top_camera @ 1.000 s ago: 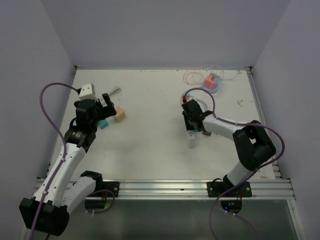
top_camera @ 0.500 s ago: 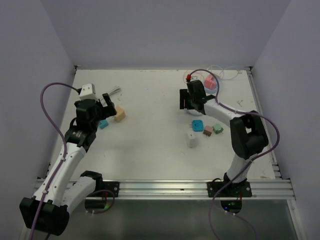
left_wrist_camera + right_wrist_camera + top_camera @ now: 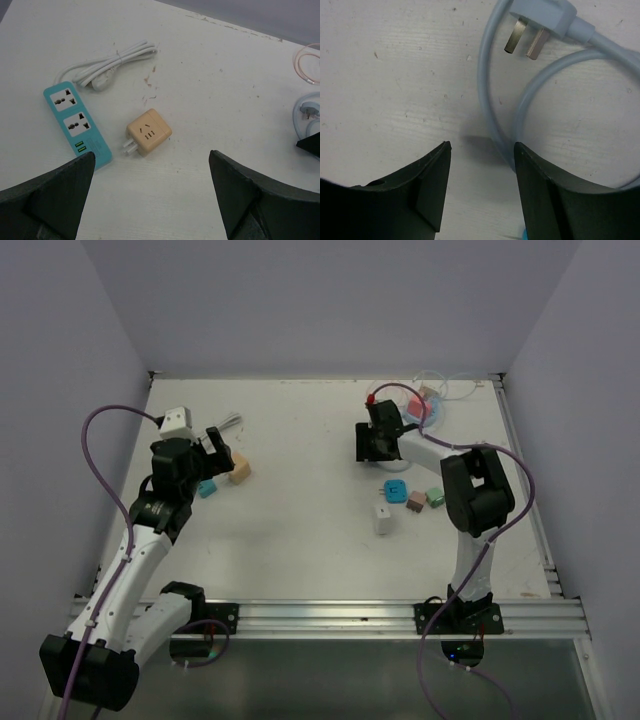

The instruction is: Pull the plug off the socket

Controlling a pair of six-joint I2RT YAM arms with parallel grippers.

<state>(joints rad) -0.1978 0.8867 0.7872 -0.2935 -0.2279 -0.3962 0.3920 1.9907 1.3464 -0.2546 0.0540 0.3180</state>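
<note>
In the left wrist view a teal power strip (image 3: 76, 122) lies flat with its sockets bare and its white cord (image 3: 112, 62) bundled behind it. A tan plug adapter (image 3: 149, 131) lies on the table beside the strip, apart from it, with its prongs showing. My left gripper (image 3: 151, 161) is open and empty high above the table; in the top view the left gripper (image 3: 215, 445) is at the far left. My right gripper (image 3: 482, 147) is open and empty above a grey-blue cable (image 3: 486, 90) with a bare-pronged plug (image 3: 540, 17).
Blue (image 3: 394, 488), brown (image 3: 416, 501), green (image 3: 436, 497) and white (image 3: 383, 518) small adapters lie at mid right. A pink cube (image 3: 421, 406) with thin cable loops sits at the far right back. Walls enclose the table on three sides.
My right arm has swung away from the small adapters to the far back, over the grey-blue cable. The left arm has not moved.
</note>
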